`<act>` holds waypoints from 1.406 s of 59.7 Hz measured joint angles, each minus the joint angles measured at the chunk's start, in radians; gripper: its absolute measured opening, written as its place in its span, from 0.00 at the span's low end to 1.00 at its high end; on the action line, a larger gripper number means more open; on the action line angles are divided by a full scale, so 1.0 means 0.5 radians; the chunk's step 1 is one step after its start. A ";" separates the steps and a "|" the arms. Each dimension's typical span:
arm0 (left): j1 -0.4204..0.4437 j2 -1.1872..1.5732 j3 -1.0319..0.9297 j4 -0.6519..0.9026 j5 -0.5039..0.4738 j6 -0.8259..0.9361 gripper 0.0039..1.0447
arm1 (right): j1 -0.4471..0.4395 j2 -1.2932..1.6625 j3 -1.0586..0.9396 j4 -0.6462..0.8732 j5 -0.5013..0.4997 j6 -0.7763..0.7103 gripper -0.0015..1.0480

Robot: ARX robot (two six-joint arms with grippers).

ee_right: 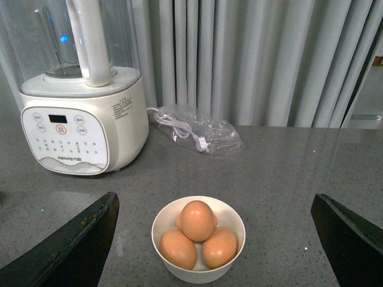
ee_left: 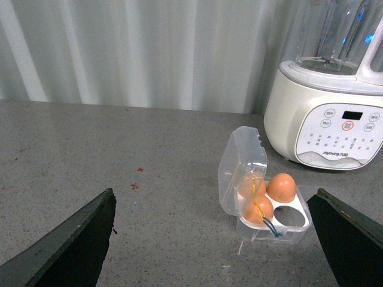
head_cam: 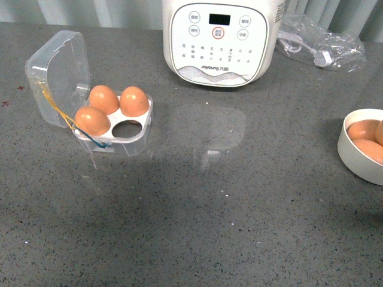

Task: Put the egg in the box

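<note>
Box (head_cam: 58,76) is sitting 3/4 full, 1 hole (head_cam: 125,127) waiting; left claw (ee_left: 213,191) n right claw (ee_right: 213,195) are gaping empty, I'm eyeing egg (ee_right: 198,220) in bowl (ee_right: 197,274).

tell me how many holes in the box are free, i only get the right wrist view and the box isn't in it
Observer: One. The box holds three eggs; the hole nearest the robot, on the right side, is empty.
Operator: is the lid in the way
Observer: No, the lid stands open on the box's left side.
Operator: what's the left gripper doing
Observer: The left gripper is open and holds nothing; the box lies ahead of it, untouched.
</note>
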 joint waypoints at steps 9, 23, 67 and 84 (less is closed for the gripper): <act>0.000 0.000 0.000 0.000 0.000 0.000 0.94 | 0.000 0.000 0.000 0.000 0.000 0.000 0.93; 0.000 0.000 0.000 0.000 0.000 0.000 0.94 | 0.000 0.000 0.000 0.000 0.000 0.000 0.93; 0.000 0.000 0.000 0.000 0.002 0.000 0.94 | 0.002 0.455 0.179 -0.361 0.004 0.046 0.93; 0.000 0.000 0.000 0.000 0.000 0.000 0.94 | -0.072 1.315 0.313 0.210 -0.136 0.037 0.93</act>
